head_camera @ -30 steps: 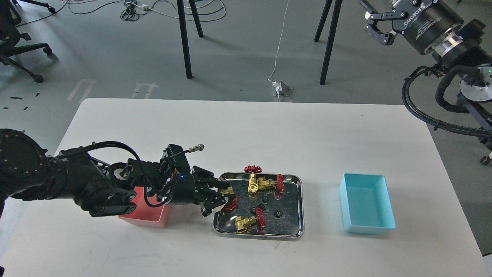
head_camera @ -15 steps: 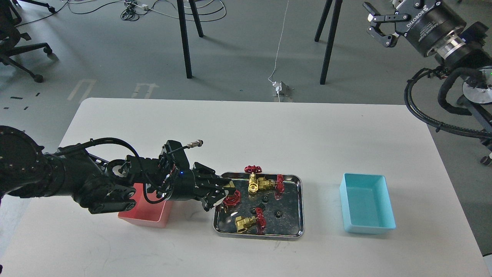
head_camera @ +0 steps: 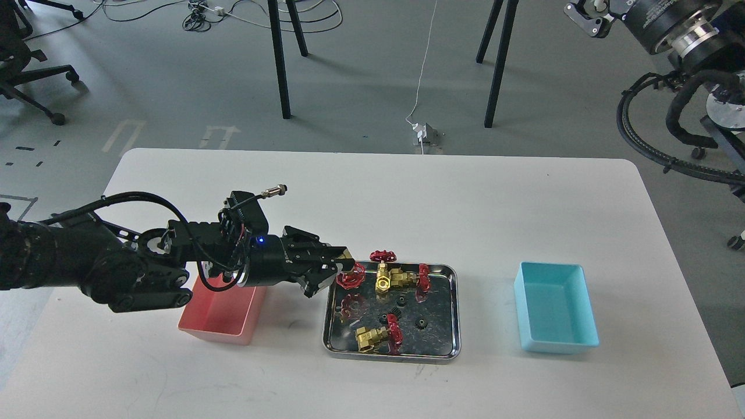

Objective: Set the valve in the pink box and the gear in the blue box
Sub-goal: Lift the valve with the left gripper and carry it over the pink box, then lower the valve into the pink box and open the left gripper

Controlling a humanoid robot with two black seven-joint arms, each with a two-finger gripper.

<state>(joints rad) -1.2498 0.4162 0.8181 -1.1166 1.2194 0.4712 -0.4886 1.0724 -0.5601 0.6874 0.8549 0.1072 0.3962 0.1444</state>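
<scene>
Valve (head_camera: 351,276), brass-bodied with a red scalloped handwheel, is seen clamped between the closed fingers of the left gripper (head_camera: 343,272) and held above the far-left part of the steel tray (head_camera: 451,314), its red reflection visible on the polished metal beneath. The lift is judged to be for clearing the tray's rim so that the part can be carried left to the pink box (head_camera: 224,314), which is partly covered by the left arm and lies just beside the tray. Three more valves are left in the tray: two (head_camera: 389,278) tangled together at the far edge and one (head_camera: 378,336) lying near the front. A few tiny black gears (head_camera: 421,322) are scattered between them, untouched. The blue box (head_camera: 556,317), seen to be empty, is set well apart on the right side of the white table (head_camera: 407,198), within reach of the right arm. The right gripper (head_camera: 588,17) is parked high at the upper right, cut off by the frame edge, so its finger opening cannot be told.
</scene>
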